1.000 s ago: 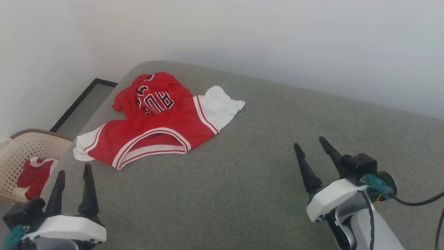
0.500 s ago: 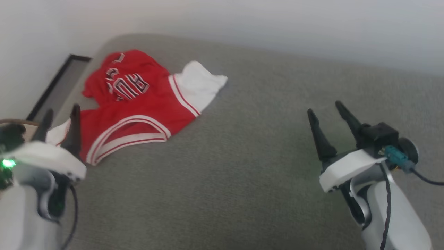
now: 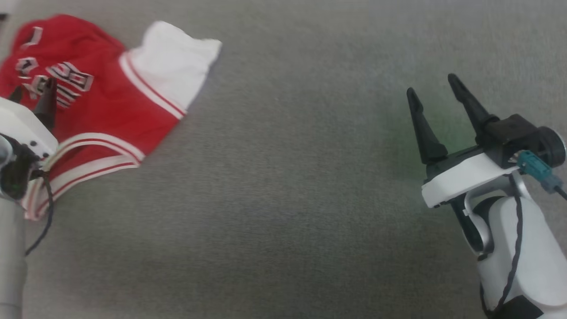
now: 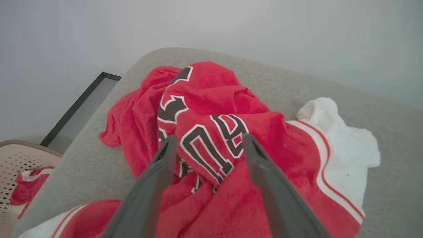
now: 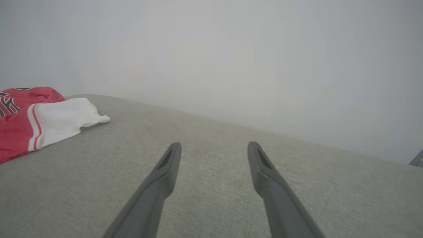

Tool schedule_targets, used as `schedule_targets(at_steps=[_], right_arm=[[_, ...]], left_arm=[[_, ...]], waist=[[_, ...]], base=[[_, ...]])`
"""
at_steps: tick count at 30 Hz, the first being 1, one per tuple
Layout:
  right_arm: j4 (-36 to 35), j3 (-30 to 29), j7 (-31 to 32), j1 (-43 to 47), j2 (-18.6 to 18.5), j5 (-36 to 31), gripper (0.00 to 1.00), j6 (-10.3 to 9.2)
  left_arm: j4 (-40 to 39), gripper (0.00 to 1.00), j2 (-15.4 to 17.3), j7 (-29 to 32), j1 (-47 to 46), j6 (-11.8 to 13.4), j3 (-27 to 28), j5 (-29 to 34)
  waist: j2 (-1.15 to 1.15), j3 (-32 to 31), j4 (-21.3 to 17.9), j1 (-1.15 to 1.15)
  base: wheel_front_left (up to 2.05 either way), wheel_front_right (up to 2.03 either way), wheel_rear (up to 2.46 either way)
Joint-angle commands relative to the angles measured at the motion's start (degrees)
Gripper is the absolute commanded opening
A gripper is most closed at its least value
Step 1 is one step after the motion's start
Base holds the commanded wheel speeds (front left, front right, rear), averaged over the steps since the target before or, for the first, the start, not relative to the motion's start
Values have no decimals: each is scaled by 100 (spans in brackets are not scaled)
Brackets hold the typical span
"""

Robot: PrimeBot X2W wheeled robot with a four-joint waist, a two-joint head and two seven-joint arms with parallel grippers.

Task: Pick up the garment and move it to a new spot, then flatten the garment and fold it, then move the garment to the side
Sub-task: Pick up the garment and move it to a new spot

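Observation:
The garment (image 3: pixel 102 102) is a red jersey with white sleeves, striped trim and black lettering, lying crumpled on the grey padded surface (image 3: pixel 288 177) at the upper left of the head view. My left gripper (image 3: pixel 33 88) hovers open over the lettered bunch, its fingers either side of the raised fold (image 4: pixel 211 132) in the left wrist view, holding nothing. One white sleeve (image 4: pixel 343 145) spreads to the right. My right gripper (image 3: pixel 432 84) stands open above bare surface far to the right; in its own view (image 5: pixel 214 144) the garment (image 5: pixel 16 132) lies well to the left.
A beige perforated basket (image 4: pixel 19 158) holding another red and white cloth (image 4: pixel 26 188) sits beyond the surface's left edge, beside a black-framed strip (image 4: pixel 79 102) along the wall. A pale wall (image 5: pixel 231 66) backs the far edge.
The head camera has tilted down and shifted, so the whole scene moved. My left gripper has advanced from the near edge to over the garment's lettered bunch. Both grippers stay open.

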Motion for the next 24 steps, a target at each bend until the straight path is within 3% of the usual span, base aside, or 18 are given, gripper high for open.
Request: schedule_targets(at_steps=[1, 7, 14, 20, 21, 22, 24], right_arm=[[-93, -16, 23, -89, -20, -24, 100, 0], [-396, -76, 149, -106, -77, -83, 100, 0], [-672, -153, 258, -84, -116, -123, 100, 0], [-785, -165, 338, -109, -110, -154, 100, 0], [-795, -174, 352, -120, -108, -161, 100, 0], [-799, -190, 357, -128, -113, -163, 100, 0], [-794, -217, 348, -125, -119, -168, 100, 0]], left_arm=[[251, 100, 72, 139, -213, -7, -24, -49], [1302, 100, 167, 826, -832, 66, -235, -40], [2363, 100, -76, 1466, -1059, 202, -491, 36], [2851, 100, -225, 1447, -1096, 173, -605, 37], [2861, 91, -233, 1367, -1129, 157, -616, 38], [2903, 0, -234, 1332, -1162, 147, -635, 51], [2934, 0, -206, 1184, -1219, 127, -619, 27]], waist=[[0, 422, -312, 0], [0, 771, -412, 0], [0, 1004, -428, 0], [0, 1069, -425, 0], [0, 1072, -420, 0], [0, 1067, -415, 0], [0, 1033, -398, 0]], base=[[0, 0, 0], [0, 0, 0], [0, 0, 0], [0, 0, 0], [0, 0, 0], [0, 0, 0], [0, 0, 0]])
